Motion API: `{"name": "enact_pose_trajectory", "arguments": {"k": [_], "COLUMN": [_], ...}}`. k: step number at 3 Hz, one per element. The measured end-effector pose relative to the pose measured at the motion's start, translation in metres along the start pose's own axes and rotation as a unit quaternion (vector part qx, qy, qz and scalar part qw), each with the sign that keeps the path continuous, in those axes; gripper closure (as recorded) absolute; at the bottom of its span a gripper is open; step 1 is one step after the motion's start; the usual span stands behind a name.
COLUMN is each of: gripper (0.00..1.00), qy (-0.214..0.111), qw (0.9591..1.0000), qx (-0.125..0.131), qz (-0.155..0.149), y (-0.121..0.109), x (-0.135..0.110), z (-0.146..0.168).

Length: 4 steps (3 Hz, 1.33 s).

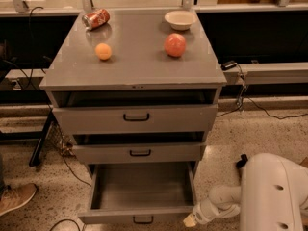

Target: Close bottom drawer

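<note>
The bottom drawer (142,186) of the grey metal cabinet (134,66) is pulled far out, showing its empty deep tray. Its low front panel with a small black loop handle (143,219) is at the frame's lower edge. The middle drawer (139,153) and top drawer (135,118) stand slightly ajar. My gripper (189,221) is at the end of the white arm (219,206), low at the right front corner of the bottom drawer, just beside its front panel.
On the cabinet top lie a tipped red can (96,19), an orange (103,51), a red apple (174,44) and a white bowl (179,19). A shoe (17,198) is at lower left. Cables (250,100) run along the floor at right.
</note>
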<state>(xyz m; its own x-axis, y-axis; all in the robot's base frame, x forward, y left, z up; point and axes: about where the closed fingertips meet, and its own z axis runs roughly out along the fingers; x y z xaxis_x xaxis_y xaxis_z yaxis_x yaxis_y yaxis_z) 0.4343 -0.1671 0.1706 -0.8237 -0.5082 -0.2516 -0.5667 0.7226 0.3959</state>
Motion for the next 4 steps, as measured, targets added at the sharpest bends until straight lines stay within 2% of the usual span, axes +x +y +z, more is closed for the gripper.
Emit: {"name": "enact_pose_trajectory", "arguments": {"k": [1,2,3,4], "gripper": [1.0,1.0,1.0,1.0], "qy": [-0.002,-0.039,-0.039,-0.068], "qw": [1.0,0.9992,0.9992,0.9976], "qx": [0.0,0.0,0.0,0.002], "qz": [0.0,-0.01,-0.01,-0.01], "y": [-0.001,-0.005,-0.005,-0.01], "x": [-0.001,-0.028,-0.028,-0.04], "z": [0.0,0.005,0.005,0.013]}}
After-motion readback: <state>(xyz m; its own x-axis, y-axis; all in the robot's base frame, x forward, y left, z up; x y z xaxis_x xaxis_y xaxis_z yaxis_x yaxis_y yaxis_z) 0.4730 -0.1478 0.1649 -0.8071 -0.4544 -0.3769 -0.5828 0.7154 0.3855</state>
